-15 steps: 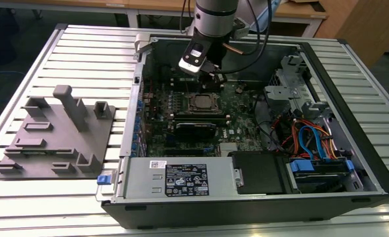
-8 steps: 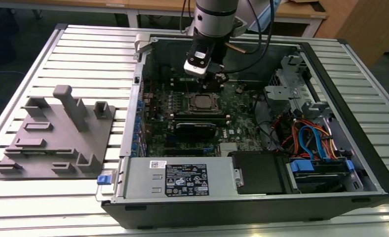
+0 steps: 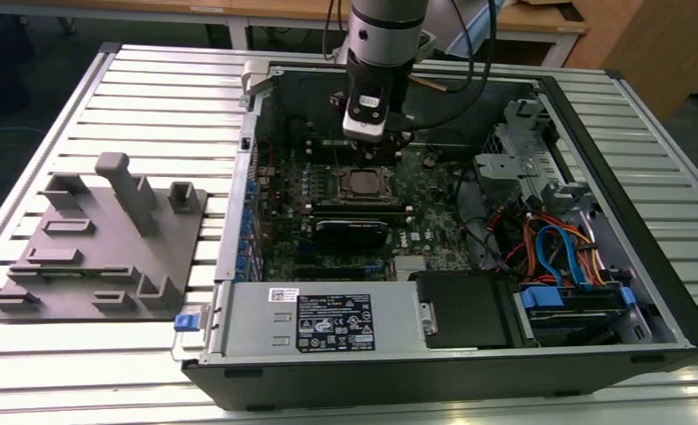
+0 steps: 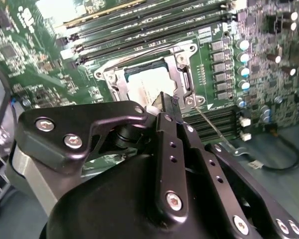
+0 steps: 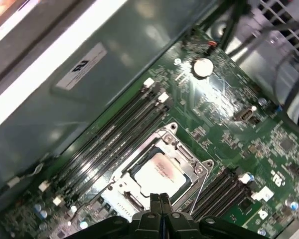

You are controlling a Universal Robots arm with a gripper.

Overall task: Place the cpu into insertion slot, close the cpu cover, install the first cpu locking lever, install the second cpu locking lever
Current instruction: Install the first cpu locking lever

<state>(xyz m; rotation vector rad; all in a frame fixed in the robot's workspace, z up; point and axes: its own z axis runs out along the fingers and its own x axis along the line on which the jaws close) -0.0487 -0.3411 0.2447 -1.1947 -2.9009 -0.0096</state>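
Pincer pinched together, empty, above the cpu.

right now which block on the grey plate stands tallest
The slim post near the far edge of the grey plate; it towers over the low blocks around it.

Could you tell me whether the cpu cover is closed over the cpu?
Closed: in the second wrist view the cpu cover lies flat, framing the cpu.

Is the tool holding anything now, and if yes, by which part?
Nothing, as far as visible: the tool is shut empty above the cpu, which lies under the closed cpu cover.
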